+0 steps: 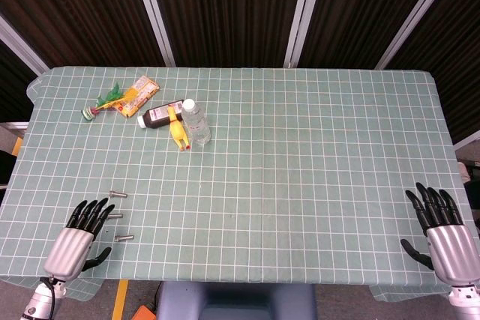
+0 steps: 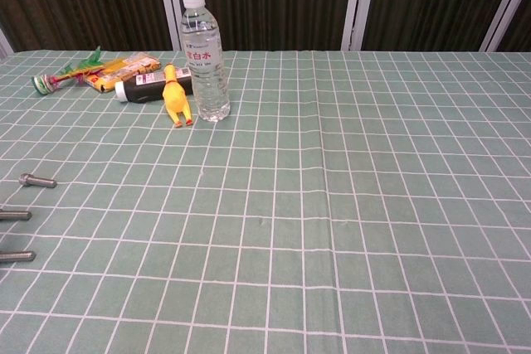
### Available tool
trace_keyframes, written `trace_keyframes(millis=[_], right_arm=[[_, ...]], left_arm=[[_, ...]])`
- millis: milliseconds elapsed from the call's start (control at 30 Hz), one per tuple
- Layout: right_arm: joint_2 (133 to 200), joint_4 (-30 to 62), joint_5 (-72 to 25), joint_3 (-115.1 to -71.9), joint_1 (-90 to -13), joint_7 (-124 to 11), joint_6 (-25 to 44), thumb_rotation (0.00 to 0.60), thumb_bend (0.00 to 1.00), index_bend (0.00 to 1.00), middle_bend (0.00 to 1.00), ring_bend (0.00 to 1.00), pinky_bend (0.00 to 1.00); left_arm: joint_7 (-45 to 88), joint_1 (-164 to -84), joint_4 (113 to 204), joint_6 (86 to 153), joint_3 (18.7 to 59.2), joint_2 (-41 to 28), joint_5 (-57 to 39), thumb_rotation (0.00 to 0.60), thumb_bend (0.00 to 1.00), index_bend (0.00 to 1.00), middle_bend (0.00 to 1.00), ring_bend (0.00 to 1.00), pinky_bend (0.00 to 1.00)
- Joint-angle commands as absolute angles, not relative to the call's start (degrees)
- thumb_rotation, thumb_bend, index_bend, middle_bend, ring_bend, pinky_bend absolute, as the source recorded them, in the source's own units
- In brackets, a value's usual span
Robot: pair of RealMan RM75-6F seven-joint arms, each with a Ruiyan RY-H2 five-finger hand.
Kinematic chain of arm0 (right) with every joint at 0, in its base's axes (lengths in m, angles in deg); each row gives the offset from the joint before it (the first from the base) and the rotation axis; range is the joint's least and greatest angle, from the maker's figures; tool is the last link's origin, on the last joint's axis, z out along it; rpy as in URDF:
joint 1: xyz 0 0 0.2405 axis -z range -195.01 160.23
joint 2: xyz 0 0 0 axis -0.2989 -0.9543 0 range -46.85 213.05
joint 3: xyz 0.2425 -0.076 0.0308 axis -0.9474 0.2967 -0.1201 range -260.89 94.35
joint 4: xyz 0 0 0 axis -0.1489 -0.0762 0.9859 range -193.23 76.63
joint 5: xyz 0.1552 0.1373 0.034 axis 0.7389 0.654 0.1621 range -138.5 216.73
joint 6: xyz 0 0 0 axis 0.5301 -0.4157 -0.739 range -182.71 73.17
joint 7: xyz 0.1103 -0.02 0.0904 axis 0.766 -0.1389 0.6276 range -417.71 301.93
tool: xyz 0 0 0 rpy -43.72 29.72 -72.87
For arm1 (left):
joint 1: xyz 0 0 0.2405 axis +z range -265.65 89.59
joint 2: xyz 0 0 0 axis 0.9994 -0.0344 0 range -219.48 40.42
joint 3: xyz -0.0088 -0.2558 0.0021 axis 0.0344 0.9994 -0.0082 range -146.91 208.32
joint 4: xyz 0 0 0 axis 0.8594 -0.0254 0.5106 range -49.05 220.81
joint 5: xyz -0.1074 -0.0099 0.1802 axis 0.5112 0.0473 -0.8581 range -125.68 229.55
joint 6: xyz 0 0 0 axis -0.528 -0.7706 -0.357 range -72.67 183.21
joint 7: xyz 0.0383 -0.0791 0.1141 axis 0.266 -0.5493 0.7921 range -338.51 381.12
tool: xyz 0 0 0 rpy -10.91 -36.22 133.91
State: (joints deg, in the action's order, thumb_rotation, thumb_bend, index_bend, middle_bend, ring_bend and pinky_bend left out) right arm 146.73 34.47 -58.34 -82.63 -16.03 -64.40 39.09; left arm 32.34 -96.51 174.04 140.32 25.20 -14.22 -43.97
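Three bolts [image 1: 118,216] lie near left on the worktop [image 1: 315,170], just beside the left hand [image 1: 79,234]; far left, a water bottle [image 2: 205,55] stands right of a rubber chicken [image 2: 175,95]; the right hand [image 1: 442,230] hovers near right.

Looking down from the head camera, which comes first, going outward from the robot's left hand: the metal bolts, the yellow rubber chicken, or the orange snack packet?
From the left hand, near the table's front left corner:
1. The metal bolts, right beside its fingers.
2. The yellow rubber chicken, farther back, lying against the water bottle.
3. The orange snack packet, near the far left edge; only slightly beyond the chicken.
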Motion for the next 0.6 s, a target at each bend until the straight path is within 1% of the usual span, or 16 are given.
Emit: trace_keyframes(millis=[33,133,200,233,267,300,333,367,400,433,467,500,533,600], right_arm=[[146.82,34.45,-58.34,-82.59,-16.09,-64.61,38.85,0.600,0.28,0.00,0.00,0.00,0.00],[146.98,34.47,-58.48,-82.47,-16.20,-65.13,38.47,0.600,0.28,0.00,0.00,0.00,0.00],[147.06,34.48,-58.65,-82.40,-16.24,-65.21,38.39,0.600,0.28,0.00,0.00,0.00,0.00],[147.11,34.46,-58.79,-82.36,-16.25,-65.32,38.39,0.600,0.28,0.00,0.00,0.00,0.00],[147.13,34.45,-58.86,-82.32,-16.25,-65.38,38.37,0.600,0.28,0.00,0.00,0.00,0.00],[147.15,34.46,-58.89,-82.28,-16.22,-65.41,38.37,0.600,0.28,0.00,0.00,0.00,0.00],[147.18,34.46,-58.90,-82.26,-16.20,-65.48,38.36,0.600,0.28,0.00,0.00,0.00,0.00],[147.19,34.46,-58.91,-82.25,-16.20,-65.52,38.34,0.600,0.28,0.00,0.00,0.00,0.00],[147.19,34.47,-58.92,-82.23,-16.20,-65.52,38.32,0.600,0.28,0.00,0.00,0.00,0.00],[147.16,34.48,-58.92,-82.23,-16.21,-65.51,38.30,0.600,0.28,0.00,0.00,0.00,0.00],[147.14,34.48,-58.93,-82.26,-16.22,-65.52,38.31,0.600,0.28,0.00,0.00,0.00,0.00],[147.17,34.46,-58.94,-82.30,-16.23,-65.56,38.34,0.600,0.28,0.00,0.00,0.00,0.00],[147.23,34.40,-58.97,-82.30,-16.23,-65.65,38.34,0.600,0.28,0.00,0.00,0.00,0.00],[147.35,34.32,-59.06,-82.25,-16.25,-65.77,38.26,0.600,0.28,0.00,0.00,0.00,0.00]], left_arm=[[32.47,-96.44,174.09,140.15,25.29,-14.23,-43.87,0.600,0.27,0.00,0.00,0.00,0.01],[32.11,-96.43,173.88,140.51,25.25,-14.02,-44.79,0.600,0.27,0.00,0.00,0.00,0.02],[32.19,-96.19,173.22,141.35,25.38,-13.12,-45.51,0.600,0.27,0.00,0.00,0.00,0.05],[32.69,-96.20,172.50,141.66,25.34,-12.35,-46.31,0.600,0.27,0.00,0.00,0.00,0.10],[32.93,-96.25,171.92,141.93,25.44,-11.57,-46.85,0.600,0.28,0.00,0.03,0.02,0.18],[33.14,-96.30,171.05,142.53,25.81,-10.49,-47.41,0.600,0.28,0.00,0.07,0.07,0.27],[33.48,-96.41,169.33,143.40,26.46,-8.72,-48.09,0.600,0.29,0.01,0.22,0.22,0.49],[33.76,-96.44,167.97,143.71,26.90,-7.31,-48.17,0.600,0.29,0.02,0.34,0.35,0.64],[33.99,-96.49,166.81,143.62,27.18,-6.02,-48.01,0.600,0.30,0.04,0.53,0.55,0.83],[34.03,-96.71,165.40,143.11,27.21,-4.70,-48.03,0.600,0.31,0.07,0.71,0.72,0.95],[34.09,-96.83,164.49,142.69,27.18,-3.84,-47.98,0.600,0.31,0.11,0.83,0.83,0.99],[34.12,-96.90,163.77,142.15,27.02,-3.05,-47.85,0.600,0.32,0.17,0.93,0.92,1.00],[33.98,-96.94,162.96,141.49,26.71,-2.09,-47.73,0.600,0.32,0.22,0.98,0.98,1.00],[34.09,-97.03,161.92,140.38,26.25,-0.74,-47.53,0.600,0.32,0.29,1.00,1.00,1.00]])
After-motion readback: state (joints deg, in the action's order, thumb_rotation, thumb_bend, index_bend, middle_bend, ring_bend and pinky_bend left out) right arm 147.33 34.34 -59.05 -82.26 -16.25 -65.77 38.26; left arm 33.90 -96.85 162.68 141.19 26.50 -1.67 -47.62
